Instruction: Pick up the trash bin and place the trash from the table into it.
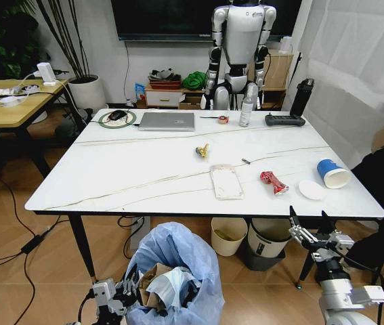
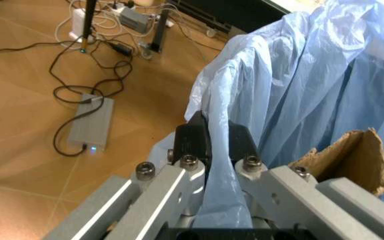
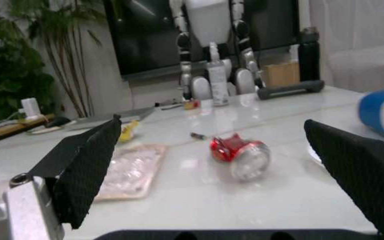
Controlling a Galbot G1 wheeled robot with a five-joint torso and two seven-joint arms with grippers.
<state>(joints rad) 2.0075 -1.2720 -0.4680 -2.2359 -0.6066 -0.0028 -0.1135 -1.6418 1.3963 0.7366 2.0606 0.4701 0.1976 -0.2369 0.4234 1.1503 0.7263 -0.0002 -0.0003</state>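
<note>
Marble table [image 1: 144, 169] edge between right pincer [image 1: 308, 225] and trash [image 1: 273, 182].

Left end effector [image 2: 212, 150] clamped; right end effector [image 3: 225, 175] spread

This looks like a robot lab or office. A white robot [image 1: 240, 54] stands by the wall under a big dark screen [image 1: 198, 19]. A laptop [image 1: 167, 121] sits on the tabletop [image 1: 144, 176], and cables [image 1: 15, 237] lie across the floor.

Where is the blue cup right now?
In the head view, the blue cup lies on its side near the table's right edge, beside the white lid, above the open right end effector.
</note>
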